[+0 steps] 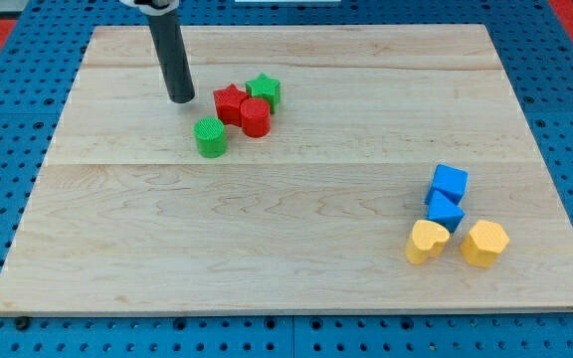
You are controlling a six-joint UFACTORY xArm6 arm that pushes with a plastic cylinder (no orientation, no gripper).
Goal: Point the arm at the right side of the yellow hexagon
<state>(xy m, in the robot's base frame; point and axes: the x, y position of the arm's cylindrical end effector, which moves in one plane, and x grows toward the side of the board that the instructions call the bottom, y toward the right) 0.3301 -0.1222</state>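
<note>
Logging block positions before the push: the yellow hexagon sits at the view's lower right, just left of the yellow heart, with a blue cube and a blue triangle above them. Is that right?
One slip: in the camera view the yellow hexagon sits just right of the yellow heart, not left. Lower right, with a blue cube and a blue triangle above, holds.

My visible body: one straight rod, dark grey to black, smooth and cylindrical, matte with a faint lighter sheen down one side. My tip (pixel 181 100) is a flat, blunt end, same width as the shaft, no taper. At the view's top the rod runs into a white mount with a dark band, cropped by the frame edge, so probably a collar but I can't confirm. No cables, screws or markings visible.
</note>
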